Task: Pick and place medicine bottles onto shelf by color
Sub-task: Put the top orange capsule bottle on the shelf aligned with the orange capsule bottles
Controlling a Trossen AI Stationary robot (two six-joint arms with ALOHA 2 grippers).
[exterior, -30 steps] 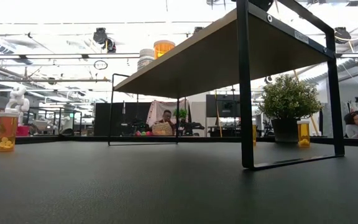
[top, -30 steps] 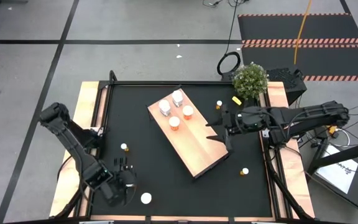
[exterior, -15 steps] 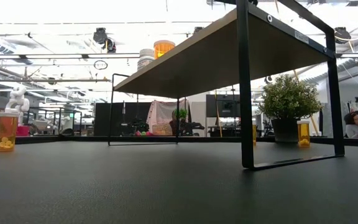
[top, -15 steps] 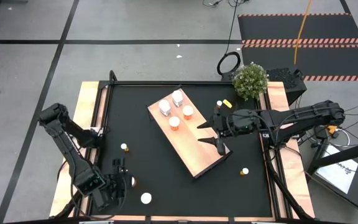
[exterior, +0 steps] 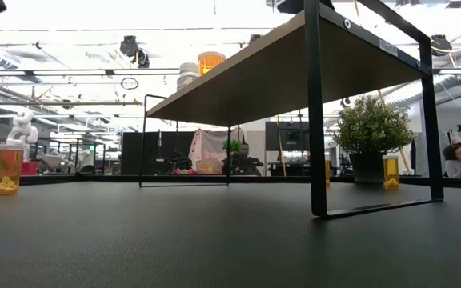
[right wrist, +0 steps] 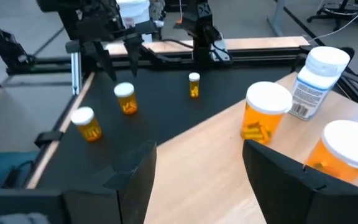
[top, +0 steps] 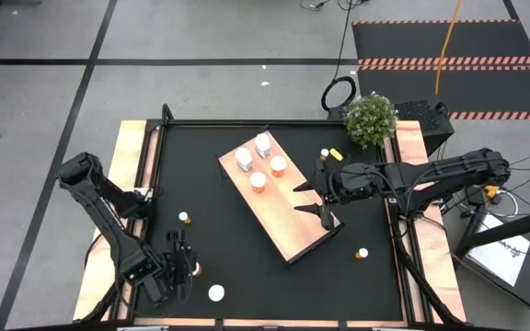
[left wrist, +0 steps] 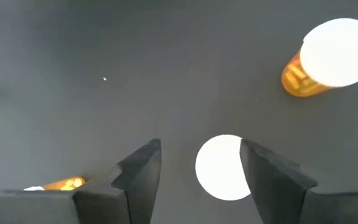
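Note:
The light-wood shelf [top: 288,213] stands on black legs [exterior: 316,112] mid-table. On its far end stand two white bottles [top: 263,144] and two orange ones [top: 277,165]. My left gripper [top: 185,262] hangs open at the near-left, pointing down. Its fingers stand on either side of a white-capped orange bottle [left wrist: 221,168] [right wrist: 125,98] and above it, apart from it. More bottles stand beside it [top: 216,292] [top: 184,218]. My right gripper [top: 313,196] hovers open over the shelf's right edge, with the shelf bottles [right wrist: 266,112] ahead of it.
Loose bottles stand far right of the shelf [top: 324,154] and near right [top: 362,252], and a yellow piece [top: 336,152] of my right arm shows by the former. A potted plant [top: 371,118] stands at the far-right corner. A wooden frame [top: 136,165] rims the black tabletop.
My right gripper has moved toward the table's left, over the shelf's right edge, then held still. My left gripper has shifted slightly toward the near-left, uncovering an orange bottle beside it in the high view. No bottle has moved.

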